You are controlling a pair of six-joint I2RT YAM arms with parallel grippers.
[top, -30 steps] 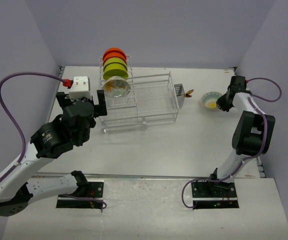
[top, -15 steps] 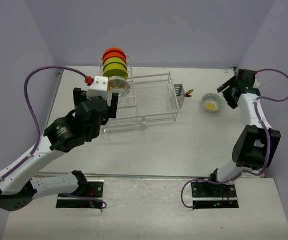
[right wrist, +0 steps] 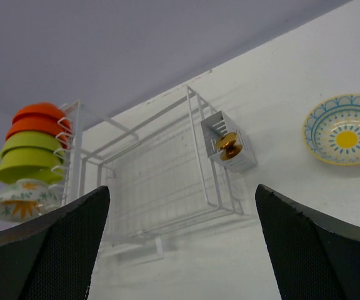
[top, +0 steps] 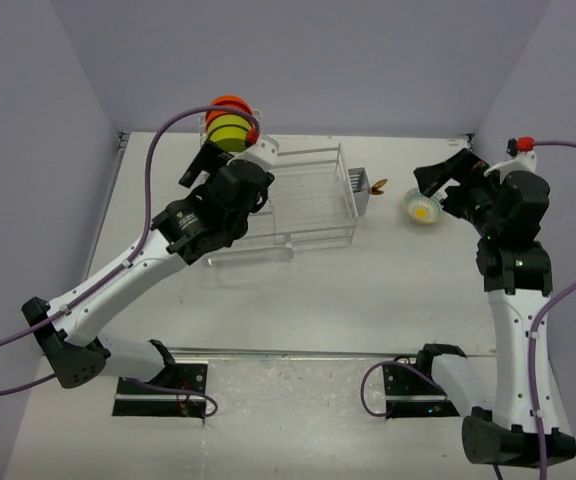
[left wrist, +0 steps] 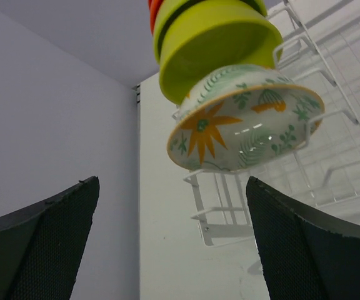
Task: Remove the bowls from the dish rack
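Left gripper [left wrist: 172,182], jaws wide: open air between its fingers and the flower-pattern bowl [left wrist: 245,128] ahead. A lime-green bowl [left wrist: 214,40] sits packed right behind it, with no gap for a finger. Wire prongs of the dish rack [left wrist: 330,119] hem the bowl in from below and from the right. The rack's low section [top: 308,205] is open from above. The cutlery basket [top: 356,188] blocks the rack's right end. Bare table lies between the basket and the blue-rimmed bowl [top: 423,208]. Right gripper [right wrist: 183,187] has nothing between its spread fingers.

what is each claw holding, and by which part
nothing: the left claw stands open short of the whitish flower-patterned bowl, and the right claw is open and empty
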